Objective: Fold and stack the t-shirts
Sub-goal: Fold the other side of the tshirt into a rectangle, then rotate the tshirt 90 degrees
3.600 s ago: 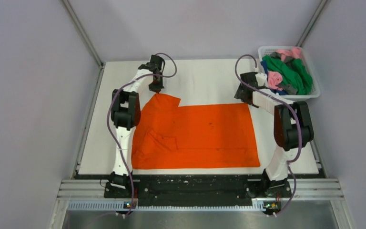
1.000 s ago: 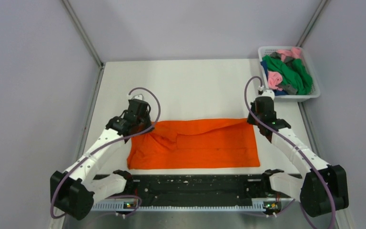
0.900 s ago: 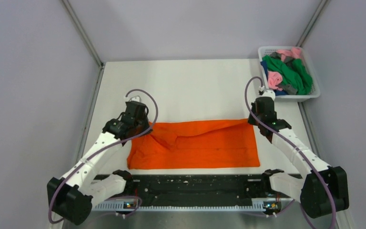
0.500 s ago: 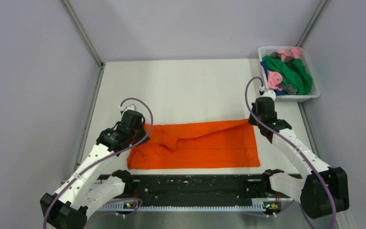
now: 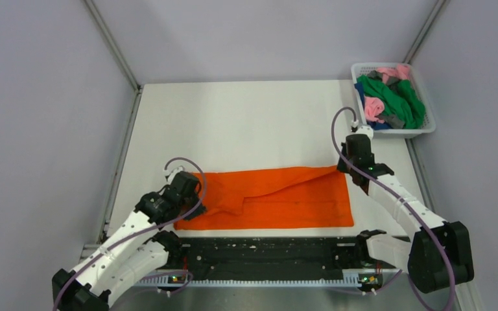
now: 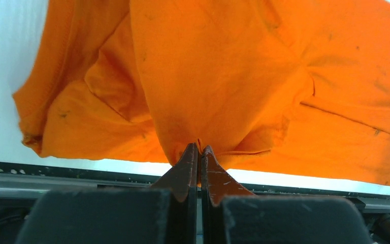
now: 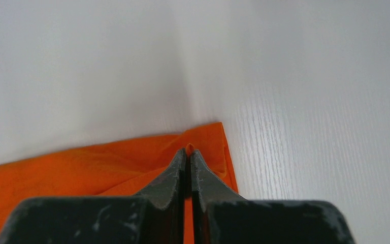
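Note:
A bright orange t-shirt [image 5: 279,197] lies folded lengthwise as a wide band near the table's front edge. My left gripper [image 5: 191,192] is at its left end, shut on a pinch of the orange cloth [image 6: 208,91], which bunches and drapes from my gripper [image 6: 199,148]. My right gripper [image 5: 348,170] is at the shirt's far right corner, shut on that corner [image 7: 203,140], with a small nub of cloth showing between the tips of my gripper [image 7: 188,150]. More t-shirts [image 5: 392,97], green, pink and grey, lie heaped in the basket.
A white mesh basket [image 5: 430,123] stands at the back right corner. The white table [image 5: 246,123] stretches behind the shirt. A black rail [image 5: 266,249] runs along the front edge between the arm bases. Grey walls close in both sides.
Both grippers have pulled the shirt's far edge toward the front, the left one farther and lower. The fold has narrowed into a flatter band. The right gripper closed and rose a little.

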`<state>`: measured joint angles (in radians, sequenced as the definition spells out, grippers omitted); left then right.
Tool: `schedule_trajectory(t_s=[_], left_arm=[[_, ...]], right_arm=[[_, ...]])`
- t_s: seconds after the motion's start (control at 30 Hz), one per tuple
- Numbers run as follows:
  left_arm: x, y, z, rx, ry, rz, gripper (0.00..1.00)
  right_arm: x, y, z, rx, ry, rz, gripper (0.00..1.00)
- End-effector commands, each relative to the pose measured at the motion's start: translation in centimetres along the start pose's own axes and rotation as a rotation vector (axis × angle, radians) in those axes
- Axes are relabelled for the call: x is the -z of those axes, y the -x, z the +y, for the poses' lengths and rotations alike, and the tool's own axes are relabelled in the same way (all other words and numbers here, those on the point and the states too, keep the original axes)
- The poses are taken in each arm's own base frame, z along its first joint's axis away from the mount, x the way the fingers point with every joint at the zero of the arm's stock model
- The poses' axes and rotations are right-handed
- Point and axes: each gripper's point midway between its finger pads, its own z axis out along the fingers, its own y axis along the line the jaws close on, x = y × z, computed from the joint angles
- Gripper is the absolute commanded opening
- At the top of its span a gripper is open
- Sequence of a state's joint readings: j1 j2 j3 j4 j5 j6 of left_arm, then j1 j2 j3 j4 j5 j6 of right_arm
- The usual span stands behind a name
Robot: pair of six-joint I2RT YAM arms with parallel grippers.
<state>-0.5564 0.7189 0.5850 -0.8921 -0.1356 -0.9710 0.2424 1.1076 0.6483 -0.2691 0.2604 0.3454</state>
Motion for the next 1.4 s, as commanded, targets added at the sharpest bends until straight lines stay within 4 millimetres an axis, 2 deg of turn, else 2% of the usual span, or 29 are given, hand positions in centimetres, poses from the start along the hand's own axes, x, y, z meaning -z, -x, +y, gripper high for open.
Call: schedule_trajectory(t_s=[0.0, 0.07, 0.1, 0.2, 0.23, 0.33, 0.4, 0.43, 0.47, 0.5, 0.57, 0.67, 0.77, 0.83, 0.9, 1.0, 1.1, 1.17, 1.3, 1.37], left_arm=[[-0.7, -1.5, 0.2, 0.066, 0.001, 0.04, 0.06], [-0.4, -1.8, 0.6, 0.063, 0.02, 0.048, 0.11], [-0.1, -1.8, 0.8, 0.062, 0.029, 0.052, 0.18], [1.0, -1.8, 1.3, 0.05, 0.052, 0.054, 0.51], [1.4, -1.6, 1.3, 0.043, 0.051, 0.05, 0.58], [2.5, -0.9, 0.8, 0.032, 0.024, 0.025, 0.65], [2.9, -0.1, 0.2, 0.021, -0.002, -0.006, 0.73], [2.9, 0.4, -0.2, 0.017, -0.018, -0.027, 0.82], [2.9, 0.9, -0.8, 0.01, -0.035, -0.045, 0.94], [2.7, 1.4, -1.7, 0.005, -0.064, -0.065, 0.98], [1.9, 2.3, -3.3, -0.011, -0.104, -0.086, 0.99], [0.2, 3.6, -5.4, -0.024, -0.141, -0.127, 0.99], [-2.1, 4.9, -5.4, -0.011, -0.063, -0.165, 0.99], [-3.4, 5.7, -4.7, 0.011, 0.005, -0.169, 0.99], [-4.8, 6.2, -4.5, 0.029, 0.025, -0.154, 0.99], [-7.3, 6.7, -2.7, 0.087, 0.085, -0.137, 0.99], [-9.8, 7.3, -1.1, 0.134, 0.119, -0.103, 0.99], [-11.0, 8.5, -0.5, 0.149, 0.135, -0.103, 0.99], [-13.2, 12.9, -1.0, 0.137, 0.197, -0.157, 0.99], [-15.0, 15.3, -2.7, 0.122, 0.199, -0.161, 0.99]], right_arm=[[-0.4, -0.4, -0.2, -0.02, -0.022, -0.005, 0.03], [-0.4, -0.7, -0.6, -0.029, -0.044, 0.002, 0.06], [-0.3, -0.7, -0.9, -0.032, -0.056, 0.0, 0.15], [0.1, -0.6, -1.9, -0.048, -0.112, -0.01, 0.41], [0.4, -0.5, -2.2, -0.054, -0.123, -0.016, 0.44], [1.2, -0.2, -2.8, -0.077, -0.151, -0.035, 0.64], [1.7, 0.0, -3.0, -0.096, -0.157, -0.051, 0.89], [1.9, 0.1, -2.9, -0.102, -0.145, -0.056, 0.97], [2.2, 0.2, -2.6, -0.11, -0.128, -0.06, 0.99], [2.3, 0.2, -2.1, -0.119, -0.099, -0.06, 0.99], [2.4, 0.2, -0.3, -0.12, 0.004, -0.049, 0.99], [2.5, -0.3, 3.7, -0.112, 0.229, -0.019, 0.99], [2.6, -1.4, 7.6, -0.108, 0.451, 0.032, 0.99], [2.1, -2.8, 8.8, -0.112, 0.514, 0.1, 0.99], [1.1, -4.3, 8.9, -0.122, 0.505, 0.162, 0.99], [-0.5, -7.1, 7.4, -0.146, 0.399, 0.262, 0.99], [-0.7, -9.4, 6.7, -0.15, 0.364, 0.339, 0.99], [-0.3, -10.8, 6.5, -0.165, 0.363, 0.372, 0.99], [0.8, -12.7, 5.8, -0.179, 0.346, 0.398, 0.99], [1.5, -13.3, 6.0, -0.168, 0.353, 0.405, 0.99]])
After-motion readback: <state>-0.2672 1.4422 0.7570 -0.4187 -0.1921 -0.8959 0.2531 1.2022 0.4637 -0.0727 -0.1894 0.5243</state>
